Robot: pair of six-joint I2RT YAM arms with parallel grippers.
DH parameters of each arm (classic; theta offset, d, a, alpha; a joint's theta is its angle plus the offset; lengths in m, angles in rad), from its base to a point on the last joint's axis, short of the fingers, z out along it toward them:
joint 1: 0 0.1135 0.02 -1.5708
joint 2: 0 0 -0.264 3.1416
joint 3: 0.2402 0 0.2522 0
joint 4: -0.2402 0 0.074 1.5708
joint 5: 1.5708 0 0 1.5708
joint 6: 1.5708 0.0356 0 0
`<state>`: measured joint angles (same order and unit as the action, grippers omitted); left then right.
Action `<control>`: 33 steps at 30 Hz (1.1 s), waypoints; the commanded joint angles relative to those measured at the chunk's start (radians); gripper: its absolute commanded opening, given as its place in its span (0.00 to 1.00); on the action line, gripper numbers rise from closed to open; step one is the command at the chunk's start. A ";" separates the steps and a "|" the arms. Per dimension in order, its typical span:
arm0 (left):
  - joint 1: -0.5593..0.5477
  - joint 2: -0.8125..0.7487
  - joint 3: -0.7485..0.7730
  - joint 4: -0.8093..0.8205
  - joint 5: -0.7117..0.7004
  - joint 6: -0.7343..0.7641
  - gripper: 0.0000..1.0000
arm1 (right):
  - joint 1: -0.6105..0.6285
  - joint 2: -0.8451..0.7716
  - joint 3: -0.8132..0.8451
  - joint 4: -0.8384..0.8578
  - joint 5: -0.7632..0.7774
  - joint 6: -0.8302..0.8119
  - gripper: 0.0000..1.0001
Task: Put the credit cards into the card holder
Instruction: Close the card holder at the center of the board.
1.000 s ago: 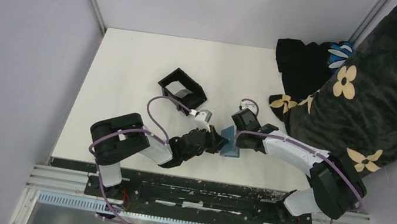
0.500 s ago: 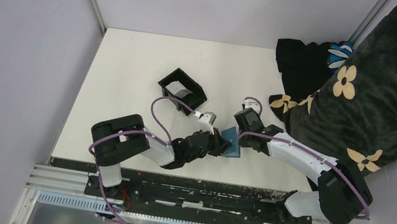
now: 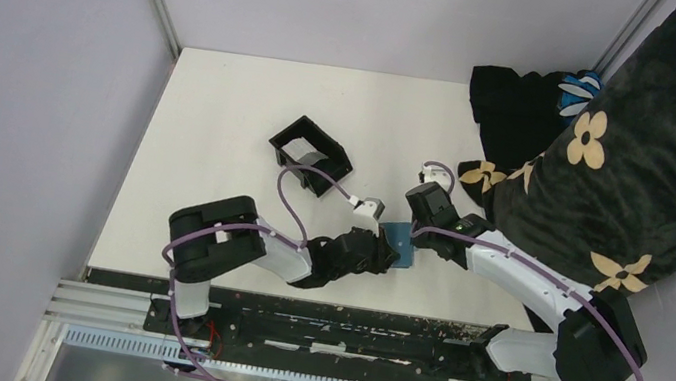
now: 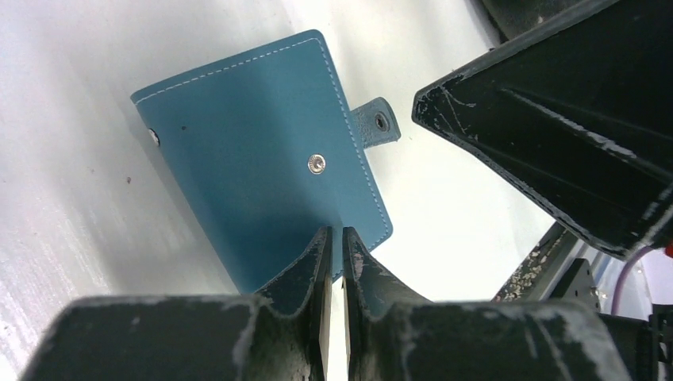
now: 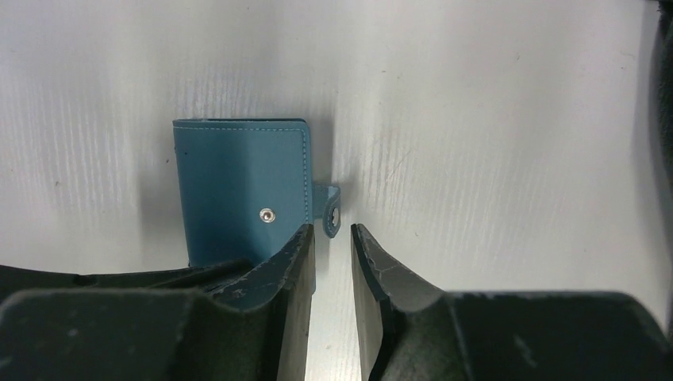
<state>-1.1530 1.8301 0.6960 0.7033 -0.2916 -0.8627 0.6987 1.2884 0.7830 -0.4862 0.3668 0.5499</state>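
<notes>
**Card holder (image 4: 254,159) lies flat on the table (image 3: 224,113), a gripper at either side**

The left gripper (image 4: 333,236) has its fingers drawn almost together, with only a thin slit between them. Its tips are at the near edge of the card holder, but whether they nip that edge I cannot tell from here. The right gripper (image 5: 332,238) stands a little parted, with bare table showing in the gap and nothing in it. Just ahead of that gap a small strap tab (image 5: 331,210) sticks out from the holder's side.

The holder is folded shut. It is teal-blue with pale stitching round the rim and a metal snap stud (image 5: 268,214) on its upper face.

Seen from above, the two arms come in from either side and meet over it, near the front middle of the white table. Well apart from them, toward the back left, sits a black open-topped box (image 3: 311,154). A dark blanket with pale flowers (image 3: 644,145) is heaped at the table's right edge.
</notes>
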 commanded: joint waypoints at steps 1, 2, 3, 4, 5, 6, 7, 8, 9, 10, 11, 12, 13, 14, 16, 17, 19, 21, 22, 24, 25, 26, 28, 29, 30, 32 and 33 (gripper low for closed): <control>-0.015 0.026 0.066 -0.102 -0.039 0.050 0.15 | 0.005 -0.016 0.026 0.011 0.008 -0.001 0.30; -0.017 0.031 0.073 -0.117 -0.042 0.050 0.15 | 0.005 -0.013 0.024 0.014 0.006 -0.001 0.31; -0.017 0.034 0.081 -0.133 -0.047 0.050 0.15 | 0.005 -0.007 0.024 0.015 0.005 0.000 0.31; -0.019 0.036 0.085 -0.144 -0.049 0.050 0.15 | 0.005 0.000 0.024 0.017 0.004 -0.001 0.31; -0.019 0.038 0.089 -0.152 -0.054 0.048 0.15 | 0.005 0.006 0.025 0.019 0.004 -0.001 0.31; -0.020 0.038 0.092 -0.158 -0.056 0.048 0.15 | 0.005 0.010 0.024 0.023 0.002 -0.001 0.31; -0.020 0.040 0.095 -0.164 -0.058 0.048 0.15 | 0.005 0.015 0.024 0.026 0.000 -0.002 0.31; -0.020 0.041 0.097 -0.169 -0.060 0.048 0.15 | 0.005 0.019 0.025 0.030 -0.003 -0.004 0.32; -0.021 0.041 0.099 -0.176 -0.064 0.049 0.15 | 0.005 0.026 0.025 0.033 -0.004 -0.005 0.31; -0.021 0.042 0.102 -0.182 -0.065 0.050 0.15 | 0.005 0.033 0.026 0.035 -0.005 -0.005 0.31; -0.022 0.043 0.105 -0.187 -0.066 0.050 0.15 | 0.004 0.042 0.028 0.037 -0.005 -0.007 0.31; -0.022 0.044 0.106 -0.189 -0.067 0.051 0.15 | 0.005 0.051 0.028 0.041 -0.006 -0.008 0.31; -0.021 0.044 0.108 -0.189 -0.067 0.050 0.15 | 0.005 0.058 0.028 0.046 -0.007 -0.008 0.31; -0.022 0.044 0.106 -0.189 -0.069 0.050 0.15 | 0.005 0.065 0.028 0.049 -0.009 -0.010 0.32; -0.022 0.044 0.105 -0.189 -0.070 0.048 0.15 | 0.005 0.079 0.030 0.055 -0.011 -0.011 0.31; -0.022 0.044 0.103 -0.189 -0.071 0.048 0.15 | 0.005 0.083 0.030 0.058 -0.011 -0.011 0.31; -0.022 0.044 0.102 -0.190 -0.071 0.048 0.15 | 0.005 0.084 0.030 0.061 -0.007 -0.011 0.31; -0.021 0.044 0.101 -0.189 -0.070 0.048 0.15 | 0.005 0.084 0.031 0.063 -0.005 -0.013 0.31; -0.022 0.045 0.100 -0.189 -0.070 0.049 0.15 | 0.004 0.084 0.032 0.062 -0.003 -0.013 0.30; -0.022 0.046 0.100 -0.189 -0.071 0.049 0.15 | 0.003 0.086 0.034 0.061 -0.001 -0.014 0.28; -0.022 0.047 0.100 -0.189 -0.071 0.047 0.15 | 0.004 0.087 0.035 0.061 -0.003 -0.014 0.26; -0.022 0.046 0.099 -0.189 -0.071 0.047 0.14 | 0.003 0.089 0.036 0.062 -0.003 -0.015 0.25; -0.022 0.045 0.098 -0.189 -0.074 0.045 0.14 | 0.004 0.091 0.039 0.062 -0.008 -0.015 0.21; -0.022 0.045 0.097 -0.190 -0.075 0.045 0.14 | 0.004 0.093 0.040 0.062 -0.010 -0.016 0.20; -0.021 0.044 0.097 -0.190 -0.074 0.045 0.14 | 0.003 0.096 0.041 0.061 -0.011 -0.017 0.18; -0.022 0.044 0.097 -0.190 -0.074 0.045 0.14 | 0.003 0.100 0.044 0.059 -0.013 -0.018 0.16; -0.022 0.043 0.096 -0.190 -0.074 0.045 0.14 | 0.004 0.103 0.045 0.060 -0.013 -0.017 0.15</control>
<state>-1.1740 1.8526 0.7864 0.5583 -0.3389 -0.8616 0.6987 1.3777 0.7834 -0.4564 0.3508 0.5426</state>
